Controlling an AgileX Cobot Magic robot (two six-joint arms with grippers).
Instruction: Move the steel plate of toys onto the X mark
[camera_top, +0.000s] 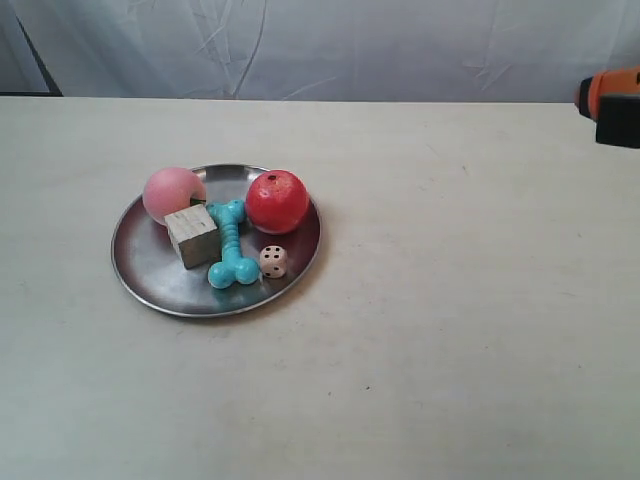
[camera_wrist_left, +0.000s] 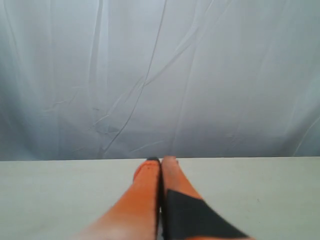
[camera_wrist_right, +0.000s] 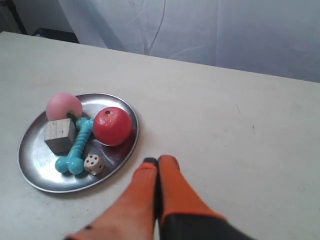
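Note:
The steel plate (camera_top: 150, 272) lies on the table at the exterior view's left, and the right wrist view shows it too (camera_wrist_right: 35, 165). It holds a pink peach (camera_top: 172, 193), a red apple (camera_top: 277, 201), a wooden cube (camera_top: 192, 235), a turquoise bone (camera_top: 230, 255) and a white die (camera_top: 273, 261). My right gripper (camera_wrist_right: 158, 160) is shut and empty, hanging apart from the plate's rim on the apple side. My left gripper (camera_wrist_left: 161, 160) is shut over bare table, facing the backdrop. I cannot make out the X mark in any view.
An orange and black piece of the arm at the exterior view's right (camera_top: 610, 105) juts in at the edge. A white cloth backdrop (camera_top: 330, 45) hangs behind the pale table (camera_top: 450, 300). A dark object (camera_wrist_right: 52, 35) sits at the far table corner.

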